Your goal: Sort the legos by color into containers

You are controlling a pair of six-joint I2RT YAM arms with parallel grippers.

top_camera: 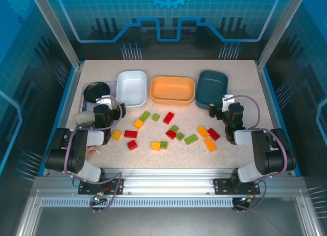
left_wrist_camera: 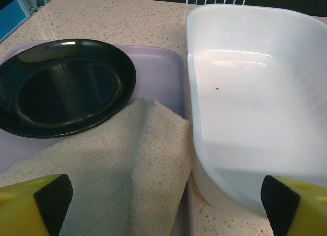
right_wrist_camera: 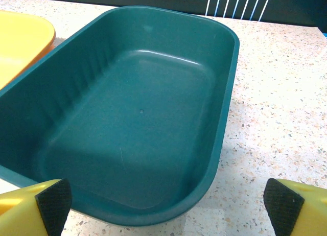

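Legos (top_camera: 171, 134) lie scattered before white bowl (top_camera: 131, 88), orange bowl (top_camera: 172, 89) and teal bowl (top_camera: 212, 88).

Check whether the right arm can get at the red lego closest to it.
Probably yes: the red lego lies uncovered close beside that arm, and the right fingers are open and empty.

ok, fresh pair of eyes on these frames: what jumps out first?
The red, green and yellow-orange legos scattered mid-table, none in a bowl yet. Behind them stand three empty containers in a row: white bowl, orange bowl, dark teal bowl. The open left gripper faces the white bowl, the open right gripper the teal one.
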